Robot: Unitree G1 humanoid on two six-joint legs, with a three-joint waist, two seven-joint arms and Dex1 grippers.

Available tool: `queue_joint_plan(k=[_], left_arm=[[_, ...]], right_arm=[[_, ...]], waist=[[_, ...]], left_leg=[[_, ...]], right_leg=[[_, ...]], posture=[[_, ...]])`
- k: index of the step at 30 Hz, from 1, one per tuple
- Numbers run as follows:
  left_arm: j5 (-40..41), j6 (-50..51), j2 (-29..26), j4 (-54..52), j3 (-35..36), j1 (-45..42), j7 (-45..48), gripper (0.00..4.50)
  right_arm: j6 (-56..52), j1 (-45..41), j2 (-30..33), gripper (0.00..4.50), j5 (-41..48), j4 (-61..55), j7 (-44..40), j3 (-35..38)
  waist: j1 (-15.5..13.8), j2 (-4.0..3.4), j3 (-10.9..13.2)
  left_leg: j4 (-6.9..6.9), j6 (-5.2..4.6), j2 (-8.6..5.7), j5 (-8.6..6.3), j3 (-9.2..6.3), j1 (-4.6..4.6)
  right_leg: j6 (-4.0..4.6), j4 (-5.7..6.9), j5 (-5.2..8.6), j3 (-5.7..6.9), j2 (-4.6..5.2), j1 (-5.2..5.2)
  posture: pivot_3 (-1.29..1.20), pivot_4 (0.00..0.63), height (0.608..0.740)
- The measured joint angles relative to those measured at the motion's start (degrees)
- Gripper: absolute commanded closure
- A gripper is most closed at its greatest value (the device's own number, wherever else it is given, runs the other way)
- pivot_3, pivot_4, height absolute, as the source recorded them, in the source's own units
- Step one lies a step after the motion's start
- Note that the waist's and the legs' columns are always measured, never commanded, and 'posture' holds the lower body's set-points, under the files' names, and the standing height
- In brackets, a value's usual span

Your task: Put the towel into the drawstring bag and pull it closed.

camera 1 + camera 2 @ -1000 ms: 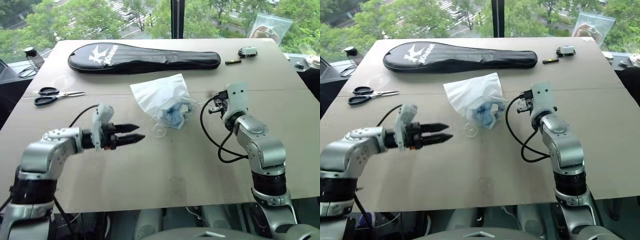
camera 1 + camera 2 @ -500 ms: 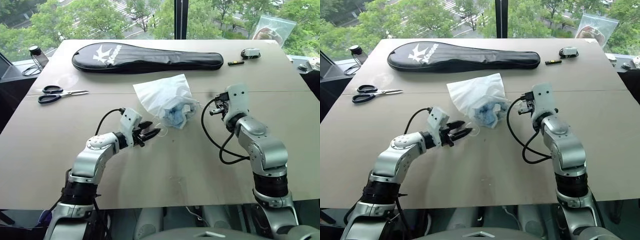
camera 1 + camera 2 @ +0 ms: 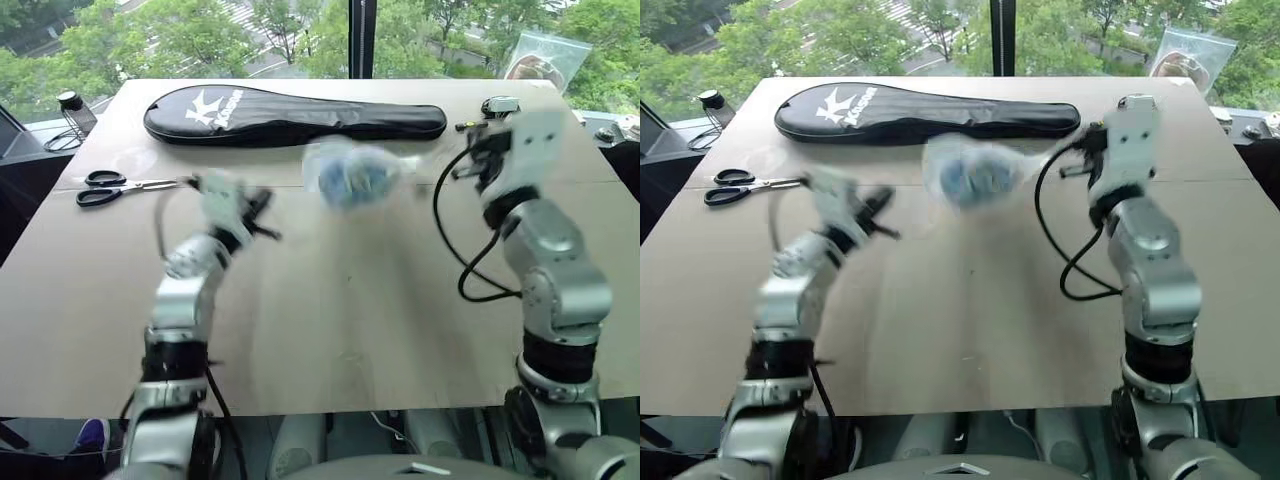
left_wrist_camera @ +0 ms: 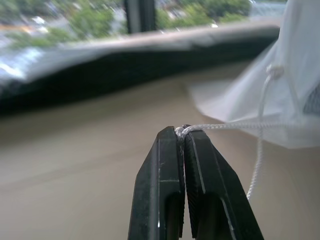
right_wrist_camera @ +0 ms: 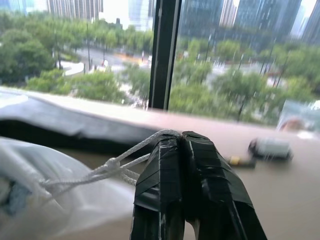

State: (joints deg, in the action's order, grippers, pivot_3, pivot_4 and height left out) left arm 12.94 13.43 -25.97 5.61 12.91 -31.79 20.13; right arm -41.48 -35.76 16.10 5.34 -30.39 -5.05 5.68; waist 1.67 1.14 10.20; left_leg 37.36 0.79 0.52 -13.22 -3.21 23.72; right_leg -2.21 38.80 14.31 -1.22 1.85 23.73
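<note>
My left gripper [image 4: 181,134] is clenched on a white cord [image 4: 235,125], the string pinched right at the tips of its 2 black fingers and running taut from there to the drawstring bag [image 4: 295,85]. My right gripper [image 5: 181,142] is clenched too, on the other cord [image 5: 107,170], which loops out from between its fingertips, passes through a knot and leads into the gathered mouth of the bag. From my head, the bag [image 3: 352,175] hangs blurred between my 2 grippers, lifted off the table [image 3: 380,320] and strung on the cords to either side. It sits in front of the long black racket cover [image 3: 290,115] that lies across the far part of the table. Through the thin white fabric I can see the light-blue towel [image 3: 350,180] inside, bunched in the middle of the pouch. My left gripper [image 3: 262,215] is to the left of the bag and lower, my right arm raised on the other side with its wrist near the far right part of the table. A pair of scissors [image 3: 115,187] lies flat near the left edge. A small dark device [image 3: 497,104] rests near the far right corner, and a clear plastic bag [image 3: 545,55] stands just beyond the table edge there.
</note>
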Motion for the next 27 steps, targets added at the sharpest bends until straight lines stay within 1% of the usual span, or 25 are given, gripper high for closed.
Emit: queue_joint_plan(k=[1,2,6,9,10,11,14,16,17,19,21,22,24,25,27], left_arm=[[-0.62,-1.78,-0.85,1.43,0.84,-3.65,-1.25,4.47],[-1.25,-3.21,-1.57,2.71,1.25,-6.45,-2.06,4.47],[-4.08,-6.72,-3.51,11.6,0.31,-18.28,-3.84,4.47],[-5.01,-7.99,-5.13,15.84,-0.09,-23.24,-3.19,4.47],[-4.97,-8.19,-5.68,16.62,-0.65,-23.99,-1.35,4.47],[-4.93,-8.1,-5.89,16.71,-1.04,-23.7,-0.47,4.47],[-5.08,-7.22,-5.16,15.85,-3.9,-17.24,2.77,4.47],[-5.17,-6.16,-4.16,17.1,-4.61,-15.36,2.63,4.47],[-5.12,-6.18,-4.19,17.46,-4.38,-15.51,2.4,4.47],[-5.13,-7.13,-5.19,17.81,-4.09,-17.89,2.36,4.47],[-5.22,-7.31,-6.57,15.47,-4.7,-18.63,4.8,4.47],[-4.88,-8.15,-6.79,15.17,-4.07,-18.65,5.18,4.47],[-4.43,-8.98,-5.75,15.18,-4.02,-18.96,5.23,4.47],[-4.76,-8.72,-5.69,15.04,-5.45,-18.79,6.87,4.47],[-5.03,-8.64,-6.0,14.91,-6.52,-16.74,8.04,4.47]], right_arm=[[1.43,-1.54,3.42,4.5,-1.52,-0.67,-0.74,-0.4],[2.28,-2.92,5.32,4.5,-2.47,-0.89,-1.23,-0.47],[3.69,-9.32,9.87,4.5,-2.88,0.22,-3.57,-0.42],[3.82,-12.16,11.77,4.5,-2.64,1.98,-4.59,0.64],[3.62,-11.73,13.42,4.5,-2.78,1.93,-4.96,1.39],[3.19,-11.21,14.06,4.5,-2.77,1.88,-5.16,1.64],[-2.74,-6.63,10.95,4.5,-0.82,-2.1,-4.54,4.47],[-4.58,-1.49,12.35,4.5,-1.03,-3.98,-5.13,3.23],[-4.95,-0.72,12.82,4.5,-1.1,-4.0,-5.2,2.99],[-6.28,-2.66,11.51,4.5,-0.85,-4.09,-3.92,5.12],[-5.23,-0.6,14.63,4.5,-1.72,-6.59,-4.71,4.08],[-4.51,0.42,15.18,4.5,-2.18,-6.53,-5.06,3.25],[-4.53,-1.21,13.84,4.5,-2.03,-4.87,-4.26,4.42],[-4.09,-0.52,14.09,4.5,-2.1,-5.19,-4.4,4.89],[-3.04,4.05,14.95,4.5,-2.5,-6.22,-5.3,3.73]], waist=[[-0.2,0.0,0.0],[-0.28,0.01,-0.02],[-0.63,0.01,-0.01],[-0.49,0.01,-0.01],[-0.56,0.0,-0.02],[-0.57,0.0,-0.02],[-0.53,-0.02,-0.02],[-0.69,0.1,0.09],[-0.68,0.12,0.13],[-0.63,0.11,0.26],[-0.72,0.09,0.05],[-0.69,0.05,0.07],[-0.69,0.03,0.13],[-0.71,0.07,0.08],[-0.69,0.14,-0.04]], left_leg=[[0.0,0.0,-0.04,0.0,0.0,0.01],[-0.04,0.0,-0.06,0.0,0.04,-0.01],[-0.06,0.0,-0.06,0.0,0.01,0.09],[-0.14,0.0,-0.05,0.0,0.04,0.08],[-0.19,0.0,-0.05,0.0,0.05,0.08],[-0.2,0.0,-0.05,0.0,0.06,0.08],[-0.18,0.0,0.0,0.0,0.1,0.09],[-0.09,-0.01,-0.01,0.0,0.04,0.21],[-0.05,-0.01,-0.02,0.0,0.04,0.25],[0.03,-0.01,-0.04,0.0,0.09,0.25],[-0.1,-0.01,-0.04,0.0,0.05,-0.08],[-0.09,-0.01,-0.04,0.0,0.07,0.01],[0.02,-0.01,-0.06,0.0,0.11,0.08],[0.0,-0.01,-0.07,0.0,0.07,0.01],[-0.04,-0.01,-0.04,0.0,0.05,-0.05]], right_leg=[[-0.01,-0.06,0.01,0.03,0.05,-0.02],[-0.02,-0.17,0.01,0.01,0.07,-0.06],[-0.03,-0.23,0.01,0.04,0.07,-0.01],[-0.03,-0.3,0.01,0.02,0.07,-0.01],[-0.03,-0.35,0.01,0.02,0.08,-0.01],[-0.03,-0.35,0.01,0.02,0.08,-0.01],[-0.02,-0.28,0.01,-0.04,0.07,0.01],[-0.02,-0.22,0.01,0.02,0.06,0.09],[-0.02,-0.19,0.01,0.02,0.06,0.13],[-0.03,0.0,0.0,-0.05,0.07,0.2],[-0.05,-0.11,0.07,0.0,0.07,-0.11],[-0.06,-0.1,0.08,-0.02,0.07,-0.03],[-0.07,0.02,0.07,-0.06,0.09,0.04],[-0.07,-0.01,0.07,-0.03,0.08,-0.02],[-0.05,-0.07,0.08,-0.02,0.07,-0.11]], posture=[[0.0,0.15,0.74],[0.0,0.15,0.74],[0.0,0.15,0.74],[0.0,0.15,0.74],[0.0,0.15,0.74],[0.0,0.15,0.74],[0.0,0.15,0.74],[0.0,0.15,0.74],[0.0,0.15,0.74],[0.0,0.15,0.74],[0.0,0.15,0.74],[0.0,0.15,0.74],[0.0,0.15,0.74],[0.0,0.15,0.74],[0.0,0.15,0.74]])
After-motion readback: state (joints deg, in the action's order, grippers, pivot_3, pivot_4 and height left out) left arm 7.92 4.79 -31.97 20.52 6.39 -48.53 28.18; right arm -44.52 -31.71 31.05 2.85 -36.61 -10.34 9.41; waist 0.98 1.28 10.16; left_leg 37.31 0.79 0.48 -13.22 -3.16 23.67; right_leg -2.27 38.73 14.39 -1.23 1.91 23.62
